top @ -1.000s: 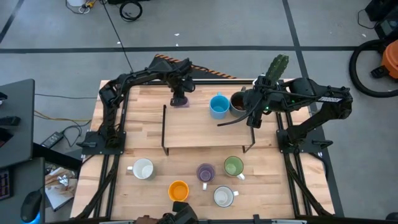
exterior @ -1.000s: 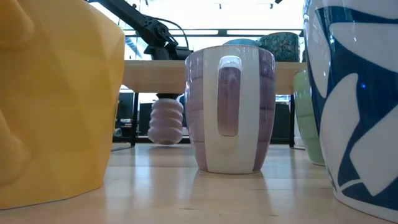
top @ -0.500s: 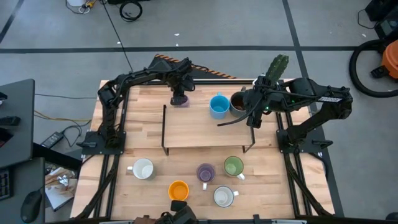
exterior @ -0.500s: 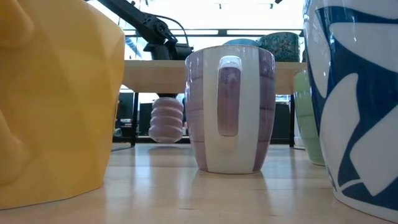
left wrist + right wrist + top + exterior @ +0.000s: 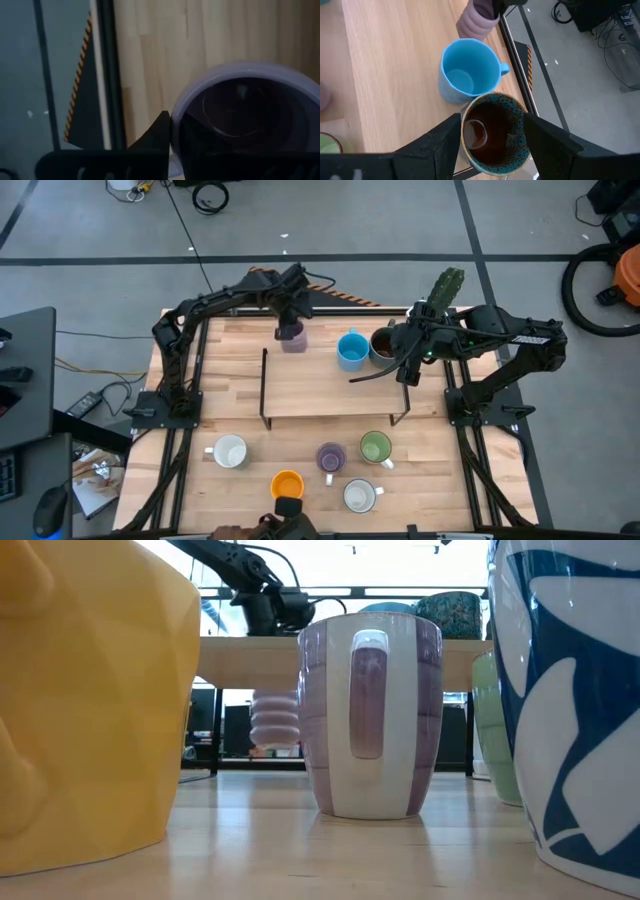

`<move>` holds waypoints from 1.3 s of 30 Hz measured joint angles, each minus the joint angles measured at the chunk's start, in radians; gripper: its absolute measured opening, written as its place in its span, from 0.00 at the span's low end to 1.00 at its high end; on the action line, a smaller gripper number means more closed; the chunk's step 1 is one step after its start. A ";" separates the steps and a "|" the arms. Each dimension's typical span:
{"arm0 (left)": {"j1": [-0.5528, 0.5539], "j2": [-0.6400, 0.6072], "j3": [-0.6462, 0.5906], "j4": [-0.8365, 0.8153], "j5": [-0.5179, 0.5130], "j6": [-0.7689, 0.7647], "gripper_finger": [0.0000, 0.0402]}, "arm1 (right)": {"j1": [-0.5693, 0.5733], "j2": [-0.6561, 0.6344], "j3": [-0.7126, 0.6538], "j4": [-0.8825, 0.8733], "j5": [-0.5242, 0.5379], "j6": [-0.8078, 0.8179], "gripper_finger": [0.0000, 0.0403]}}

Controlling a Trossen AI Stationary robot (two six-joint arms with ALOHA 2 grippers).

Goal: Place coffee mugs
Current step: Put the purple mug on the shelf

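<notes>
My left gripper (image 5: 292,318) is shut on a ribbed lavender mug (image 5: 291,337) near the table's far edge, behind the left end of a raised wooden shelf (image 5: 335,392). In the low view the mug (image 5: 275,720) hangs above the tabletop. My right gripper (image 5: 492,132) is part open over a dark brown mug with a teal rim (image 5: 383,345) at the shelf's far right end. A blue mug (image 5: 351,351) stands beside it on the shelf. Near the front edge stand two white mugs (image 5: 230,452) (image 5: 359,496), an orange mug (image 5: 287,485), a purple mug (image 5: 331,457) and a green mug (image 5: 376,447). My left gripper holds the lavender mug by its rim (image 5: 176,112), one finger inside and one outside. The fingers come from above, slanting down. The mug hangs upright below them, clear of the table. My right gripper's two fingers are short of the dark brown mug, with nothing between them. The fingers slant down from the table's right side. The mug is upright; I cannot tell whether its bottom rests on the shelf.
A white planter with a green cactus (image 5: 445,288) stands at the far right, behind my right arm. The shelf's top is bare toward its left and near parts. Bare tabletop lies between the shelf and the front mugs.
My left gripper has gone up with the lavender mug. The mug stood on the table and now hangs clear of it, still upright. My right gripper has kept still.
</notes>
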 joint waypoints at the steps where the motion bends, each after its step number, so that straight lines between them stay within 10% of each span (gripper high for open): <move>1: -0.002 0.000 0.009 -0.003 -0.007 0.003 0.06 | 0.000 0.000 0.000 0.000 0.000 -0.001 0.55; 39: -0.174 0.001 0.494 -0.255 -0.114 -0.082 0.06 | 0.000 -0.146 0.000 -0.030 -0.006 0.075 0.55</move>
